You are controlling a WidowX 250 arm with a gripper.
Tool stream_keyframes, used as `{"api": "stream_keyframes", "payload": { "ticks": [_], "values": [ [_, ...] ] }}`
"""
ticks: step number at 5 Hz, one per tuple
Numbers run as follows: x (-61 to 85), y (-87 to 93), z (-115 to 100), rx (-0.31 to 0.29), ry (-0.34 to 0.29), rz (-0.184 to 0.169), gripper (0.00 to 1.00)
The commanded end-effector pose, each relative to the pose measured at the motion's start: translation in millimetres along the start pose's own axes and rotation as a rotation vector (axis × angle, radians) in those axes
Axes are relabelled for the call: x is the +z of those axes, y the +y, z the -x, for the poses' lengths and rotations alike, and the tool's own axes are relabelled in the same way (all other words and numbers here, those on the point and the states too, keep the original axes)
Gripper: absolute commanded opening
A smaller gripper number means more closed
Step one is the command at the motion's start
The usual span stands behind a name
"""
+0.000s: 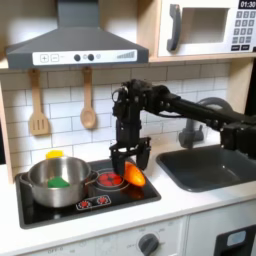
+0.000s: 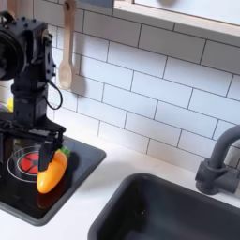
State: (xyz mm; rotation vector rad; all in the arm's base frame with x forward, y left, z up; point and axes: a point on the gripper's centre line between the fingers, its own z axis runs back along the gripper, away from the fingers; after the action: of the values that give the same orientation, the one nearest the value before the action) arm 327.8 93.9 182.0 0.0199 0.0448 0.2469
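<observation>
— We've got the gripper (image 1: 131,160) hanging over the stove (image 1: 140,192), fingers pointing straight down. What's between them?

— We see its fingers spread wide, holding nothing; the carrot (image 2: 51,172) lies just under them on the cooktop, beside the red burner (image 2: 30,161).

— And around it?

— To the first exterior view's left we spot a silver pot (image 1: 57,182) with something green inside. The sink (image 1: 215,168) sits right, wooden spoon (image 1: 88,110) and spatula (image 1: 38,118) on the tiles.

**Materials and surfaces at the toy stove**

The carrot (image 2: 51,171) looks like smooth, glossy plastic. The pot (image 1: 55,182) is shiny metal. The stove top (image 1: 140,190) is glossy black. The spoon (image 1: 88,105) and spatula (image 1: 38,108) look like matt wood. The gripper (image 1: 130,158) is matt black.
</observation>
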Motion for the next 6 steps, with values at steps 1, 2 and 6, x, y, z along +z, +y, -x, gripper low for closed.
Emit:
{"api": "stream_keyframes", "payload": {
  "ticks": [1, 2, 6],
  "values": [
    [-6.8, -7.7, 0.7, -0.003, 0.003, -0.019, 1.0],
    [-12.9, -17.8, 2.0, -0.013, 0.012, -0.011, 1.0],
    [-15.4, -32.9, -16.4, 0.068, 0.008, -0.022, 1.0]
  ]
}}
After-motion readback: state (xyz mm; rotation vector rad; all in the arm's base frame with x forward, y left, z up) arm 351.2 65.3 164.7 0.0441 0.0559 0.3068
